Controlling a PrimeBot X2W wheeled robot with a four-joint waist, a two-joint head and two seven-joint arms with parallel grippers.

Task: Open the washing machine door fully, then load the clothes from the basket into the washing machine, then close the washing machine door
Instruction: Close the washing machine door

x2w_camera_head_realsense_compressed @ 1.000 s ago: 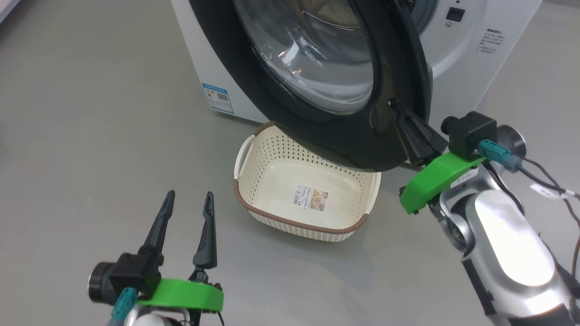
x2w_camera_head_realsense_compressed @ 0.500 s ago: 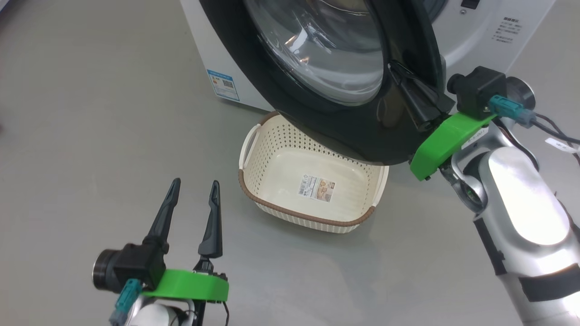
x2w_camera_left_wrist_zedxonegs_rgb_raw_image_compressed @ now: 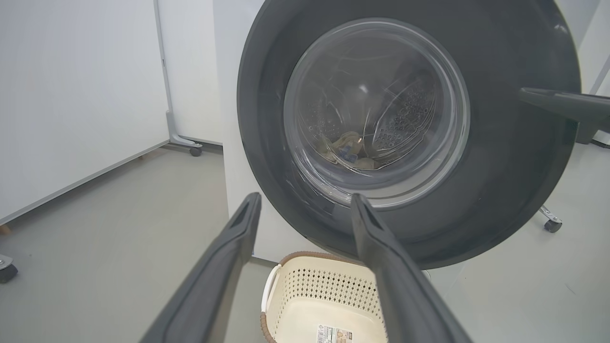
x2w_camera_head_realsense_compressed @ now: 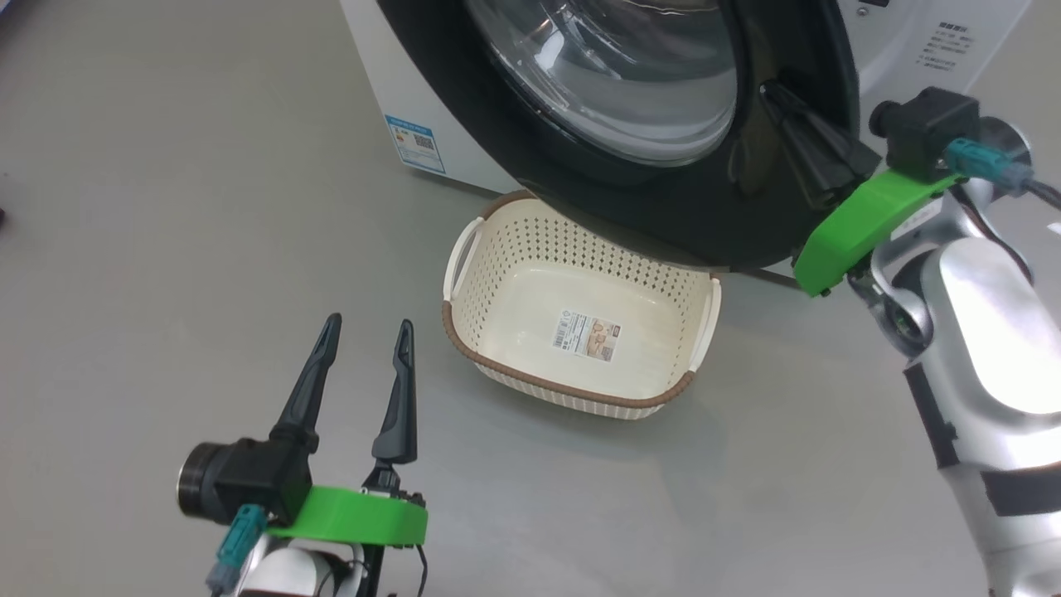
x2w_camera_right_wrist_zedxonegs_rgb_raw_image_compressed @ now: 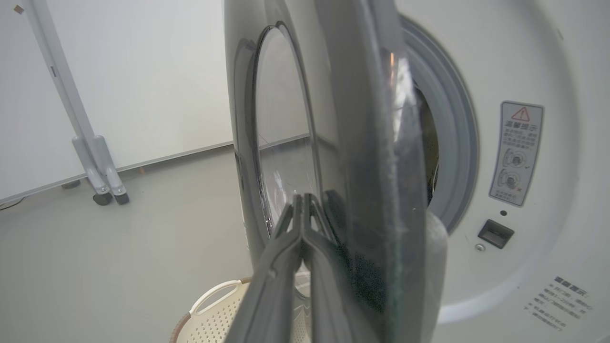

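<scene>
Right end effector (x2w_camera_head_realsense_compressed: 772, 93), closed up and empty, has pushed washing machine door (x2w_camera_head_realsense_compressed: 663, 207) nearer shut; gap remains. Basket (x2w_camera_head_realsense_compressed: 572, 390) empty, clothes (x2w_camera_left_wrist_zedxonegs_rgb_raw_image_compressed: 350, 145) inside drum (x2w_camera_left_wrist_zedxonegs_rgb_raw_image_compressed: 405, 114). Left end effector (x2w_camera_head_realsense_compressed: 369, 325) parted, holding nothing

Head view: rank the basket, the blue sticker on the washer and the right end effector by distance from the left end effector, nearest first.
1. basket: just right of the left end effector, on the floor.
2. blue sticker: ahead, low on the washing machine front.
3. right end effector: far right, against the washing machine door rim.
</scene>
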